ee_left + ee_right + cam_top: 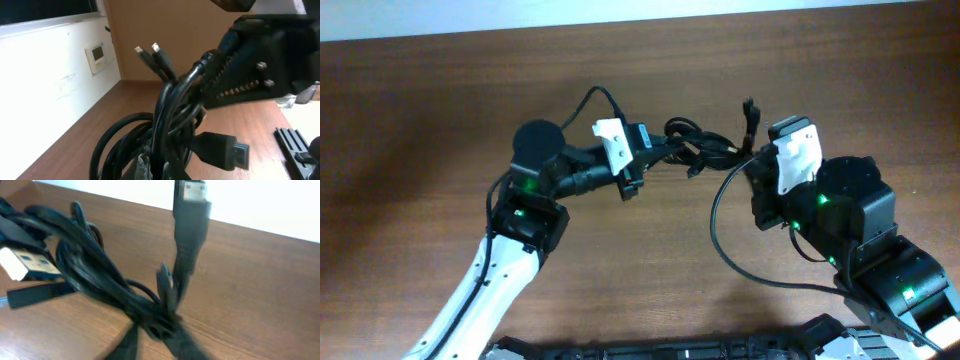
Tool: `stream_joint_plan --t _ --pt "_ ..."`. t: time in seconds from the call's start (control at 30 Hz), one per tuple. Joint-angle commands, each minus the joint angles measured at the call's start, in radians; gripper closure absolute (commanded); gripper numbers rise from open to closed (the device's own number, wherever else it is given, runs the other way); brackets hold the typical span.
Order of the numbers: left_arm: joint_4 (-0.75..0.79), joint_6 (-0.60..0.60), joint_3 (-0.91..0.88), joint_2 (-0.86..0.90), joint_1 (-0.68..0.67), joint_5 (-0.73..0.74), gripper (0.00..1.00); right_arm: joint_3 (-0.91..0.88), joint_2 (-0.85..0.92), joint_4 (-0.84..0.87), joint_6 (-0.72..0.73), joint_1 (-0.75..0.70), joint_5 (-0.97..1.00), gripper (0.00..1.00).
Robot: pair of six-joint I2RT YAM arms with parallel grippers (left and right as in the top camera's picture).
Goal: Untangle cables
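Cable tangle (703, 147) hangs between jaws, left gripper (652, 152) and right gripper (753, 160) both clenched on it. Pull your ends apart slowly; watch loose plug (750, 108) beyond right jaws, do not tighten it.

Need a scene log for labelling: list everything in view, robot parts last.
cables: one tangled bundle, number unclear, black, strung between the grippers
HDMI plug: one, black, sticking out of the bundle
USB plug: one, pale, at the bundle's edge
small plugs: two, black, metal-tipped, poking up from the bundle
table: one, brown wood, under everything
wall panel: one, cream, upper left in the left wrist view
left gripper: one, black and white, holding the bundle's left end
right gripper: one, black and white, holding its right end
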Motion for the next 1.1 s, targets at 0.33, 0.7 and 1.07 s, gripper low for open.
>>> stream_joint_plan --t 0.33,0.7,1.07 --pt "0.035 0.009 0.014 -0.006 0.035 0.251 1.00 0.006 -0.003 -0.037 -0.085 0.006 -0.023 0.53" --pt "0.027 0.013 0.014 -0.006 0.117 0.410 1.00 0.006 -0.003 0.015 -0.315 0.006 -0.372 0.58" --pt "-0.044 -0.187 0.014 -0.006 0.117 0.042 1.00 0.006 -0.003 -0.010 -0.354 0.006 -0.393 0.96"
